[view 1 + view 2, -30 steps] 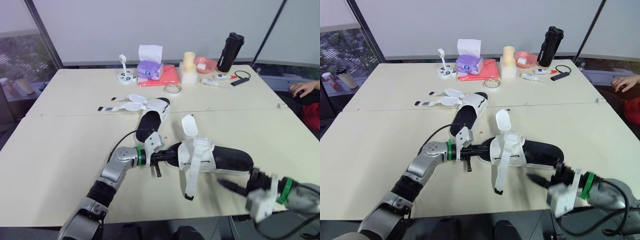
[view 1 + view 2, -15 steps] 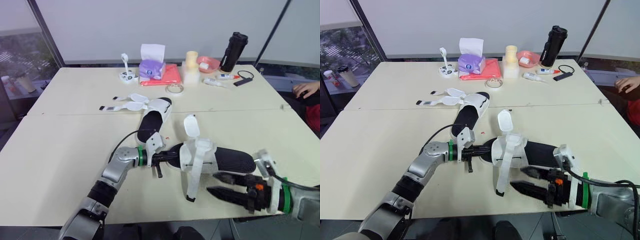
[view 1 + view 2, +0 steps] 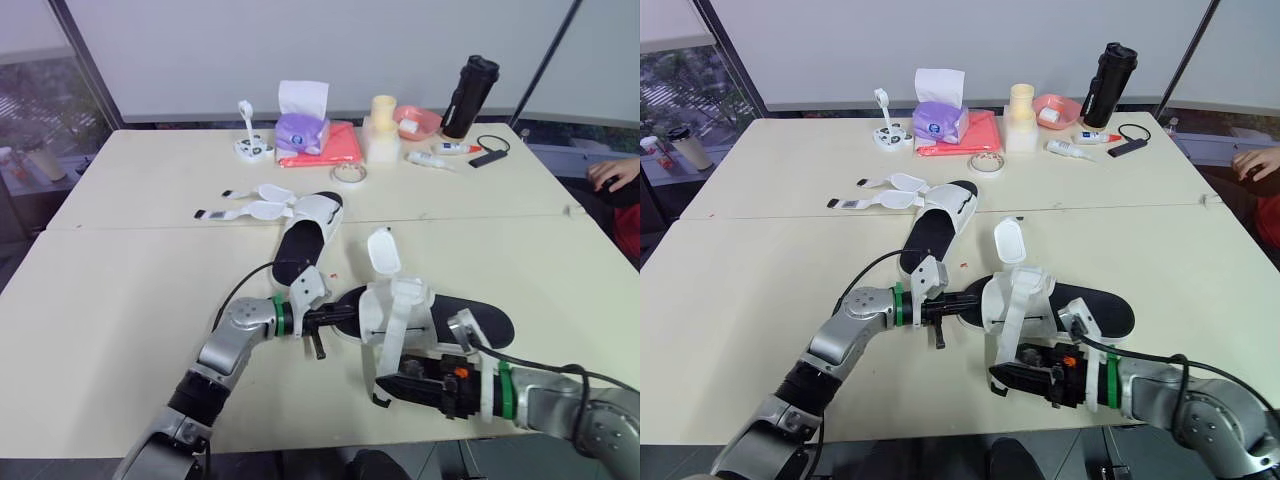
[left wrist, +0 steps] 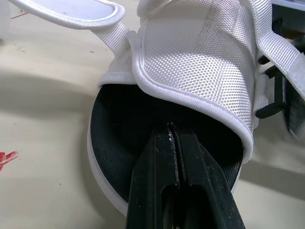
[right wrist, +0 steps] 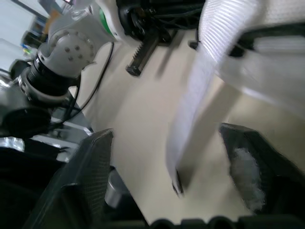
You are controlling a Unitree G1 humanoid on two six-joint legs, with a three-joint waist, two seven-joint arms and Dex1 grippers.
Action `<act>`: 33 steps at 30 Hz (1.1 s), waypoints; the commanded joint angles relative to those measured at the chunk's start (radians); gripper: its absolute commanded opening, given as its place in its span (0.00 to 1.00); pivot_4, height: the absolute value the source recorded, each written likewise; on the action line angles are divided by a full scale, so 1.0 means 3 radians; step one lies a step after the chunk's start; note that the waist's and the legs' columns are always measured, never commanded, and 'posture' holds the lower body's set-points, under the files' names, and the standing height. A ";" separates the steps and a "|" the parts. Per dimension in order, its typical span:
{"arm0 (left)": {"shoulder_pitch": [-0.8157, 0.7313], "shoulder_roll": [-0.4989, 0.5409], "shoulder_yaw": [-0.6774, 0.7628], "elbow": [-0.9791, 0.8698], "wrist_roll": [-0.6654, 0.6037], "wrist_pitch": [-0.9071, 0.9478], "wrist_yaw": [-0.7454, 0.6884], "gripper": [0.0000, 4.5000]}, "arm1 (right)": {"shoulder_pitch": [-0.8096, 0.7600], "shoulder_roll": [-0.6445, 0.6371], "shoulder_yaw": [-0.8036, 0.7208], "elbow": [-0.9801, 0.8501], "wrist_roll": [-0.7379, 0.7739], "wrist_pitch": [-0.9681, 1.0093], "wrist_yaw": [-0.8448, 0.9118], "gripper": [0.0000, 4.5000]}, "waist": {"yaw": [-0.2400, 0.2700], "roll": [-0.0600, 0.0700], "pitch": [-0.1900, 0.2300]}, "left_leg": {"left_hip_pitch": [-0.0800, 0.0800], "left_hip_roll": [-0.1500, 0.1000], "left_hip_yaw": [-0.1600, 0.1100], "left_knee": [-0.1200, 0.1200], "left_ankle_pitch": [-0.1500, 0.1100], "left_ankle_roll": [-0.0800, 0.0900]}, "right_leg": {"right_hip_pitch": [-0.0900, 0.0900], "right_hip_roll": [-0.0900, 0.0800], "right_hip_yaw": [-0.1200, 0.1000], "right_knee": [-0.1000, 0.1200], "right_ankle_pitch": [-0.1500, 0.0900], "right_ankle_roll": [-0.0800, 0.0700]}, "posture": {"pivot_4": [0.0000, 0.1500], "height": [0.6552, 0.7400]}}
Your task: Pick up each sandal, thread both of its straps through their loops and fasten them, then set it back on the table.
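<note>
Presses left gripper, closed tight, onto sandal toe; holds right gripper spread around hanging strap. Risks strap slipping out if closing off-centre.

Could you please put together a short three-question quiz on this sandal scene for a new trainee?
1. True or false: the left end effector is shut on the near sandal.
2. What hangs between the fingers of the open right end effector? A. the long hanging strap B. a cable
3. Fill in: the far sandal has ___ straps lying unfastened.
Key: 1 true; 2 A; 3 two.
</note>
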 commanded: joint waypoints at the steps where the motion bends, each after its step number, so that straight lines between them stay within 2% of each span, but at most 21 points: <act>1: 0.0124 0.0076 -0.0033 0.0010 0.0058 0.0136 0.0039 0.00 | -0.0021 0.0068 -0.0096 -0.0091 0.0036 0.0049 -0.0051 0.33 | -0.0002 0.0000 0.0000 | 0.0000 0.0000 0.0000 0.0000 0.0000 0.0000 | 0.0000 0.0000 0.0000 0.0000 0.0000 0.0000 | 1.00 1.00; 4: 0.0135 0.0087 -0.0032 -0.0008 0.0055 0.0145 0.0053 0.00 | -0.0019 0.0076 -0.0158 -0.0111 0.0048 0.0095 -0.0076 0.01 | -0.0010 0.0000 0.0000 | 0.0001 0.0000 0.0000 0.0002 0.0000 0.0000 | 0.0001 0.0000 0.0000 0.0000 0.0000 0.0000 | 1.00 1.00; 8: 0.0134 0.0089 -0.0031 -0.0013 0.0054 0.0144 0.0070 0.00 | -0.0079 -0.0012 -0.0367 -0.0195 0.0205 0.0176 -0.0045 0.01 | -0.0015 0.0000 0.0000 | 0.0001 -0.0001 0.0001 0.0001 0.0000 0.0000 | 0.0001 0.0000 0.0000 0.0001 0.0000 0.0000 | 1.00 1.00; 14: 0.0116 0.0072 -0.0047 0.0044 0.0069 0.0114 0.0080 0.00 | -0.0974 -0.0352 -0.0728 0.0295 0.0826 0.0506 0.0144 0.01 | -0.0027 0.0001 0.0000 | 0.0004 -0.0003 0.0003 0.0006 0.0000 0.0000 | 0.0003 0.0001 0.0001 0.0005 0.0001 0.0000 | 1.00 1.00; 20: 0.0113 0.0034 -0.0083 0.0070 0.0096 0.0078 0.0114 0.00 | -0.1617 -0.0297 -0.0446 0.0865 0.0476 0.0719 0.0089 0.01 | -0.0001 0.0001 0.0000 | 0.0003 0.0000 0.0002 0.0002 0.0000 0.0001 | 0.0001 0.0002 0.0000 0.0004 0.0000 -0.0001 | 1.00 1.00; 25: 0.0156 0.0032 -0.0087 0.0042 0.0098 0.0075 0.0156 0.00 | -0.1700 -0.0290 -0.0264 0.1113 0.0154 0.0794 0.0364 0.01 | 0.0022 0.0001 0.0000 | 0.0002 0.0002 0.0002 0.0004 0.0000 0.0001 | 0.0000 -0.0002 0.0000 0.0004 0.0000 0.0000 | 1.00 1.00; 33: 0.0245 0.0060 -0.0093 -0.0030 0.0101 0.0092 0.0206 0.00 | -0.1848 -0.0334 -0.0438 0.1392 0.0195 0.1161 0.0596 0.01 | 0.0051 0.0003 -0.0001 | 0.0002 0.0005 0.0002 0.0004 0.0000 0.0001 | -0.0002 -0.0001 0.0000 0.0006 0.0000 -0.0001 | 1.00 1.00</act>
